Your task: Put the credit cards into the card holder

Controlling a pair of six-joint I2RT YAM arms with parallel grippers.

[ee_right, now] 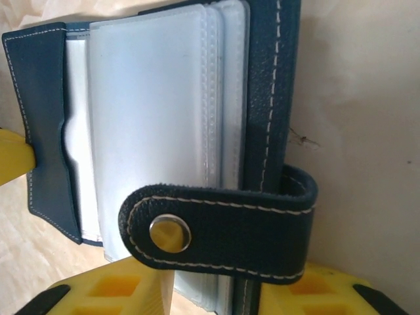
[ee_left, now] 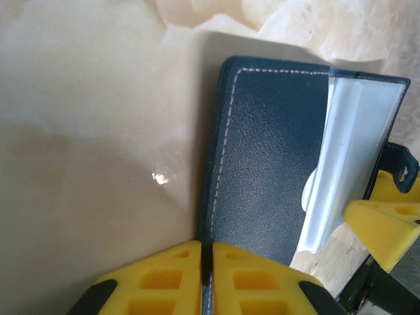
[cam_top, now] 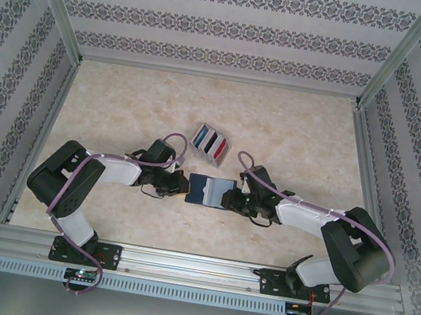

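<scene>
The small dark navy-blue, leather-like folding card holder (cam_top: 211,192) is lying opened on the marbled beige tabletop (cam_top: 303,133), toward the table's 6 o'clock side and between the two pincers. The left gripper (cam_top: 182,187) is pinching the stitched outer edge of the left cover, its yellow fingers (ee_left: 164,275) pressed together on the thin leather. The right gripper (cam_top: 234,200) is straddling the right half. Its fingers (ee_right: 111,289) seem to be clamping the clear plastic sleeves (ee_right: 151,111) and back cover together, though the navy snap strap (ee_right: 216,226) is hiding the contact.

The opening looks done, and the sleeves are showing no card inside. The thin red, dark blue and whitish plastic credit cards (cam_top: 214,144) are standing in a clear slotted plastic case (cam_top: 197,133), near the holder at about 12 o'clock. By my reading, every card is waiting to be fetched and slid in.

From above, the spread holder's long axis is running from 9 to 3 o'clock and its spine from 12 to 6. The inner face is turned up, and the strap is pointing toward 9 o'clock.
</scene>
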